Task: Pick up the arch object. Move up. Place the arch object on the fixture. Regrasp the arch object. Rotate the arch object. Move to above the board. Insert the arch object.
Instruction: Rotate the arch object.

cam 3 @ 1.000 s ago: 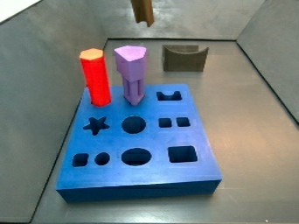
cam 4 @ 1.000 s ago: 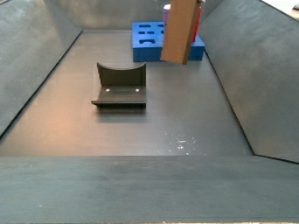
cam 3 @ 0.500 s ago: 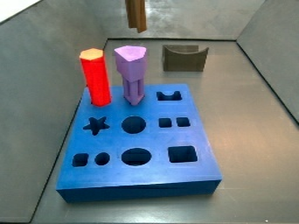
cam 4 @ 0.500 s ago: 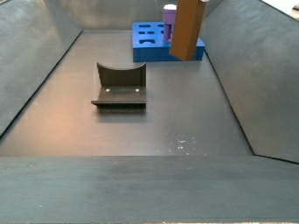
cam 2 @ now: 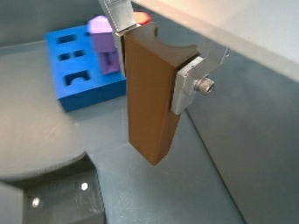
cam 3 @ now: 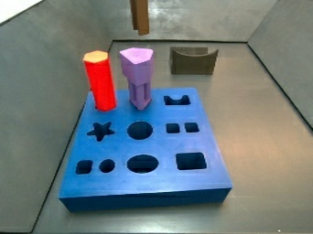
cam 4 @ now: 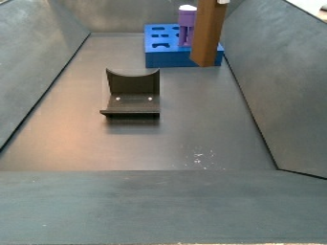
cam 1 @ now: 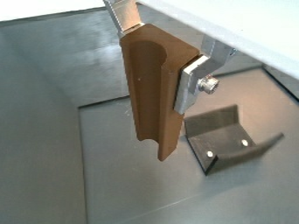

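Arch object held upright in the air, between the fixture and the board.

The long brown arch-notched column, the arch object (cam 1: 155, 96), was seen pinched near its upper end between the flat silver fingers (cam 1: 191, 81) of the tool (cam 2: 149, 52), and was carried clear of the grey floor (cam 4: 166, 134). It was hung vertically, presumably so that its lower end could be lined up with a hole. Below and to one side of the tool lay the small dark olive-grey fixture (cam 1: 229, 138) with its U-shaped dip, empty; well apart from it lay the thick blue board (cam 2: 77, 68), with the purple pentagonal peg (cam 3: 135, 77) and red hexagonal peg (cam 3: 99, 80) standing in it. The arch-shaped hole (cam 3: 178, 97) was judged unfilled, so insertion remained to be done.
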